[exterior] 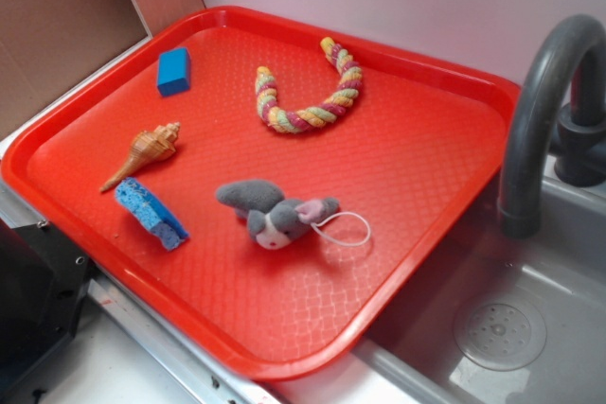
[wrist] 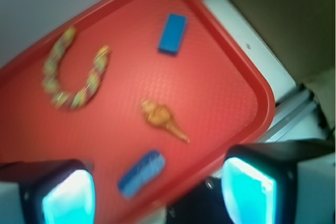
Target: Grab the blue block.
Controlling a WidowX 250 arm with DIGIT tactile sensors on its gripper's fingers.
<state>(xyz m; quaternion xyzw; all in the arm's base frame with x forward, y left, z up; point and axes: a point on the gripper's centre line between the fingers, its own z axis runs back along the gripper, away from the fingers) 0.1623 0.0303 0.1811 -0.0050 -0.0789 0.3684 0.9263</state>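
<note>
Your gripper (wrist: pixel 157 192) hangs high above the tray (exterior: pixel 426 101), jaws spread wide with nothing between them, both fingertips (wrist: pixel 68 198) showing at the bottom of the wrist view. You've got the blue block (exterior: pixel 174 71) lying flat near the tray's far left corner, well apart from the gripper. Along the left edge sits the seashell (exterior: pixel 144 151), and just beside it, toward the near edge, the blue sponge (exterior: pixel 151 212). Mid-tray lies the grey plush toy (exterior: pixel 275 214), and the curled rope toy (exterior: pixel 309 90) rests by the far edge. Off the right side you see the faucet (exterior: pixel 540 111) over the sink (exterior: pixel 530 319).
</note>
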